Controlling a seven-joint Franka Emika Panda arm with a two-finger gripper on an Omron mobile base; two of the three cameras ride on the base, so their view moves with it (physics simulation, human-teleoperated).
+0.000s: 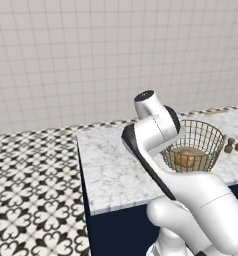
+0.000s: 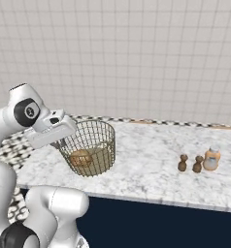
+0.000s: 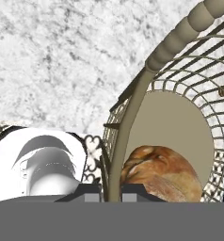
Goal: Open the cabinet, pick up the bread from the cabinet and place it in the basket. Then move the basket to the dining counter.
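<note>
The tan wire basket [image 2: 100, 140] is held above the dining counter [image 2: 151, 160], a white-grey marble slab over a plain navy base, near its left end. The golden-brown bread [image 2: 81, 158] lies inside on the beige bottom. My gripper [image 2: 63, 142] is at the basket's left rim, shut on it. In the hand view the rim [image 3: 175, 42] runs down between my gripper [image 3: 112, 192] fingertips, with the bread [image 3: 163, 172] just beyond them. The left base view has the basket [image 1: 201, 135] and bread [image 1: 185, 159] behind my forearm. The cabinet is out of view.
Two small brown shakers [image 2: 183, 163] and a pale jar [image 2: 212, 159] stand on the counter to the right of the basket. Patterned black-and-white floor [image 1: 31, 185] lies beyond the counter's left end. A tiled wall rises behind.
</note>
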